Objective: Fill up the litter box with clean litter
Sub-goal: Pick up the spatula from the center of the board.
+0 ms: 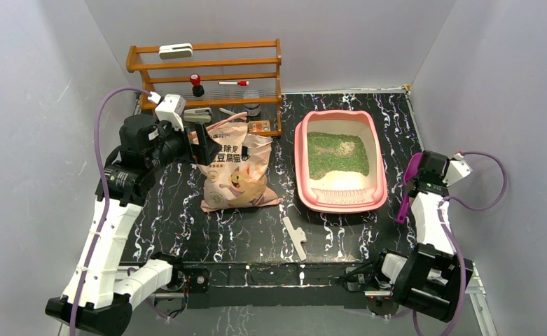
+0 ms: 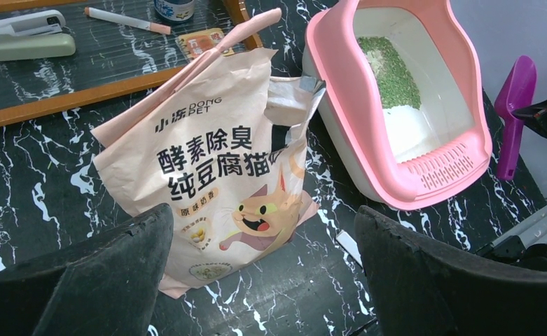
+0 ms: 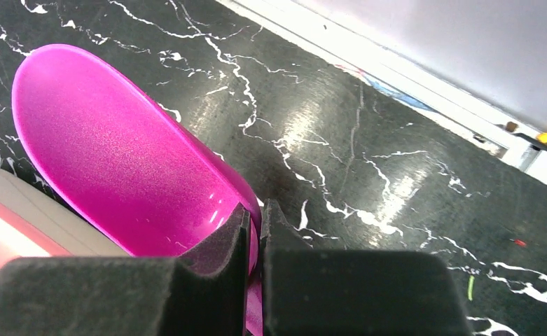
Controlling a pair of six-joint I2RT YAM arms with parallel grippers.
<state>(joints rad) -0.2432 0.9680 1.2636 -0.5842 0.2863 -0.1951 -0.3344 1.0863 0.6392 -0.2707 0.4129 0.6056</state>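
The pink litter box (image 1: 300, 164) stands right of centre, its far half covered with green clean litter (image 1: 337, 152) and its near floor bare. The left wrist view shows the same litter box (image 2: 435, 175) and clean litter (image 2: 393, 70). A beige cat-printed bag (image 1: 235, 168) stands open to its left. My left gripper (image 1: 195, 136) hovers open by the bag's top left; the bag (image 2: 221, 161) fills the space ahead of the left gripper (image 2: 263, 213). My right gripper (image 3: 255, 213) is shut on the edge of the purple scoop (image 3: 123, 154), right of the box (image 1: 407, 185).
A wooden rack (image 1: 207, 70) with small items stands at the back left behind the bag. A white strip (image 1: 295, 236) lies near the table's front edge. Grey walls close in both sides and the back; the table's right edge (image 3: 424, 91) runs just beyond the scoop.
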